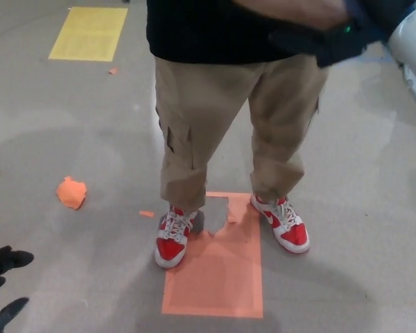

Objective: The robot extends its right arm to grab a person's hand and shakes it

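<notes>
Head view shows my right hand [343,38] at the top edge, blurred, wrapped around the person's hand [298,10] — clasped high against the black shirt [201,31]. My left hand [3,277] hangs bottom-left, fingers spread — holding nothing.
</notes>
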Controlling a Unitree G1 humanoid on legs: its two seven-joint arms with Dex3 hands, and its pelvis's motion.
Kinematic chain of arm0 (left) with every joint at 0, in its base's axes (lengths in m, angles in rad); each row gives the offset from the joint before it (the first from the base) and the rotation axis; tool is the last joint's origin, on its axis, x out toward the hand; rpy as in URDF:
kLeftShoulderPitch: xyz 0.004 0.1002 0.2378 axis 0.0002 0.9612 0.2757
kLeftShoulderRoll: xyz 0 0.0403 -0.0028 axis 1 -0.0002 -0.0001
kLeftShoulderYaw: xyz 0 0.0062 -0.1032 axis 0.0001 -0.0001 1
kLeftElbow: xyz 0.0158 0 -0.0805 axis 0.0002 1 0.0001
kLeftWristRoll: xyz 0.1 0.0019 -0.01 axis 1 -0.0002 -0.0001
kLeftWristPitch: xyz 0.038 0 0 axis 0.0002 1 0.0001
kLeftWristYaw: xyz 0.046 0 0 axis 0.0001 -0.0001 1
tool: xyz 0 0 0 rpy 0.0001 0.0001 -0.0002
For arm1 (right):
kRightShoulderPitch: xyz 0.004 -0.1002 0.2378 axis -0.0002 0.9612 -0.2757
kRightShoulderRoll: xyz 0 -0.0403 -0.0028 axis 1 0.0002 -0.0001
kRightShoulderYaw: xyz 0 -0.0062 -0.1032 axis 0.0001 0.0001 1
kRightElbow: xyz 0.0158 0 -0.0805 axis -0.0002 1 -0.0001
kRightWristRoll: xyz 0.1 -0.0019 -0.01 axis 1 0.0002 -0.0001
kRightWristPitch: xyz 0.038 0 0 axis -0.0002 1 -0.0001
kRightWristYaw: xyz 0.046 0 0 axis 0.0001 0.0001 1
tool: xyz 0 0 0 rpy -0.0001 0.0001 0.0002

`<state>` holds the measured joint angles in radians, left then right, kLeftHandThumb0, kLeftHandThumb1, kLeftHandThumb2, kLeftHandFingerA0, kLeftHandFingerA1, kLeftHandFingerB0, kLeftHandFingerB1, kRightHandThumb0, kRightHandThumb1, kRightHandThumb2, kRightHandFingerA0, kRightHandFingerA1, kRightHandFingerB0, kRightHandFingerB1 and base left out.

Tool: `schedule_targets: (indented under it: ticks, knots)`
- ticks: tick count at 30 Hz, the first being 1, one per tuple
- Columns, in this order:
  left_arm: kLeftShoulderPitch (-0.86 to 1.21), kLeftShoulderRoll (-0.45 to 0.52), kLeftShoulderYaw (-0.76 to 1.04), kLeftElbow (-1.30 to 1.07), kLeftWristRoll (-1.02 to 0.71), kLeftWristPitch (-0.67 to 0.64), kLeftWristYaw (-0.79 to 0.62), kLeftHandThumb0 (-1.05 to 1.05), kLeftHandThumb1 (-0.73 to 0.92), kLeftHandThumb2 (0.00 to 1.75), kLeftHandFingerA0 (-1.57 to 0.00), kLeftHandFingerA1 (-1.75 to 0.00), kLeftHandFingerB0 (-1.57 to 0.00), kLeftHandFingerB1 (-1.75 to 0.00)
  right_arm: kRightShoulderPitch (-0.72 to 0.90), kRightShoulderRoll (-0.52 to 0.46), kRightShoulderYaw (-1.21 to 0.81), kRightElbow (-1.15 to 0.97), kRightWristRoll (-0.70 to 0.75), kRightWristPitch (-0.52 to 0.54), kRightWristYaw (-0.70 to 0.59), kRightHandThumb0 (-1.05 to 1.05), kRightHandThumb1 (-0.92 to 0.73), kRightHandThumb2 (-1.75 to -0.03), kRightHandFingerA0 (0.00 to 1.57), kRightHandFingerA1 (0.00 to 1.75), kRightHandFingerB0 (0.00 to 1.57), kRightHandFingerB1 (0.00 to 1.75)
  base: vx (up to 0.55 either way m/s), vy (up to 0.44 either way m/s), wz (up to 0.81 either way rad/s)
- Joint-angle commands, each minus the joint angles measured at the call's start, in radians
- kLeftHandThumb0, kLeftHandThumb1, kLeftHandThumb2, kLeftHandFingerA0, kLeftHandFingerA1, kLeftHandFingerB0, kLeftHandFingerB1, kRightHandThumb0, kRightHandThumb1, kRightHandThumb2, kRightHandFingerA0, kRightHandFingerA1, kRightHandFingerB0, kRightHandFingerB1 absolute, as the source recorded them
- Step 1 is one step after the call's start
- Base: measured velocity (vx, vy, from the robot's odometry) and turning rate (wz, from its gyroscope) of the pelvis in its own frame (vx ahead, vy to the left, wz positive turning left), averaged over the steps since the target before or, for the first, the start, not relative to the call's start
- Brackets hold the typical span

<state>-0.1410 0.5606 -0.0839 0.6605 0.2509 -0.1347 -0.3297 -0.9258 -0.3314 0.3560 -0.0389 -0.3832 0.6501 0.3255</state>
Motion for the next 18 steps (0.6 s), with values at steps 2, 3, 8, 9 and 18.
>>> schedule_targets:
  ticks: [2, 3, 8, 9, 18]
  knots:
    - [-0.007, 0.012, 0.010, 0.010, -0.013, 0.016, -0.008, -0.80, 0.77, 1.08, -0.16, -0.46, 0.00, -0.36, 0.057, 0.094, 0.079, 0.353, -0.010, -0.110, -0.038, -0.72, -0.55, -0.59, 0.63, 0.52, 0.63, 0.51, 0.00, 0.000, 0.00]
    - [-0.007, 0.013, 0.008, 0.009, -0.009, 0.011, -0.006, -0.80, 0.77, 1.08, -0.16, -0.46, 0.00, -0.36, 0.060, 0.107, 0.081, 0.402, -0.008, -0.133, -0.050, -0.72, -0.55, -0.59, 0.63, 0.52, 0.63, 0.51, 0.00, 0.000, 0.00]
    - [-0.012, 0.015, 0.014, -0.001, -0.017, 0.023, -0.014, -0.78, 0.75, 1.08, -0.12, -0.45, 0.00, -0.35, 0.046, 0.185, 0.101, 0.702, -0.013, -0.227, -0.102, -0.79, -0.49, -0.88, 0.52, 0.55, 0.49, 0.52, 0.00, 0.000, 0.00]
    - [-0.014, 0.016, 0.015, 0.003, -0.018, 0.015, -0.015, -0.77, 0.75, 1.07, -0.12, -0.45, -0.01, -0.36, 0.046, 0.197, 0.112, 0.741, -0.024, -0.244, -0.117, -0.79, -0.58, -0.61, 0.50, 0.47, 0.46, 0.43, 0.00, 0.000, 0.00]
    - [-0.025, 0.023, 0.017, 0.005, -0.017, 0.012, -0.016, -0.76, 0.92, 0.70, -0.17, -0.30, -0.11, -0.26, 0.023, 0.248, 0.124, 0.900, -0.040, -0.332, -0.170, -0.70, -0.47, -0.90, 0.39, 0.57, 0.16, 0.44, 0.00, 0.000, 0.00]
